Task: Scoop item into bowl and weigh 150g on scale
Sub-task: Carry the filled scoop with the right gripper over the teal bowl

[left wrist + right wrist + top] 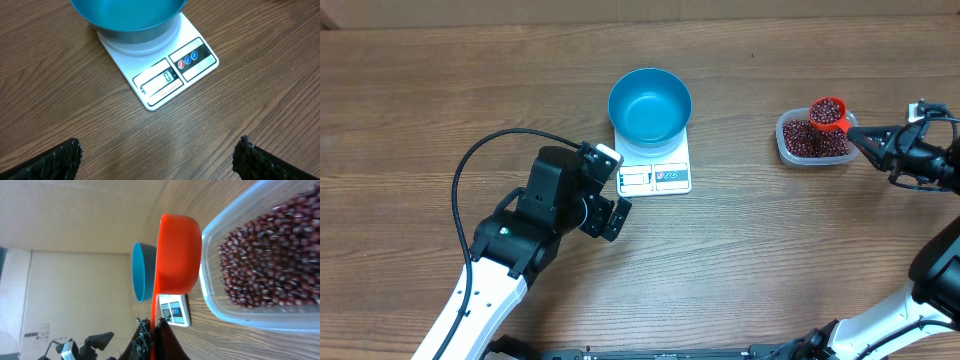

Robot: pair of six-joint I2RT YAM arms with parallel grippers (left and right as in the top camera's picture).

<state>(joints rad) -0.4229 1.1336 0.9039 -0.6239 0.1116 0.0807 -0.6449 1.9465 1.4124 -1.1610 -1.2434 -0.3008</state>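
The blue bowl (650,104) stands empty on the white scale (665,178), whose display (168,76) reads zero. My left gripper (612,188) hovers open just in front of the scale, its fingertips (64,157) wide apart over bare wood. The clear tub (812,141) at the right holds dark red-brown beans (270,255). My right gripper (154,322) is shut on the handle of an orange scoop (179,255). The scoop (828,114) is heaped with beans and hangs over the tub's far edge.
The left arm's black cable (480,170) loops over the wooden table (440,100) at the left. The right arm (920,150) reaches in from the right edge. Cardboard (60,280) stands behind the table.
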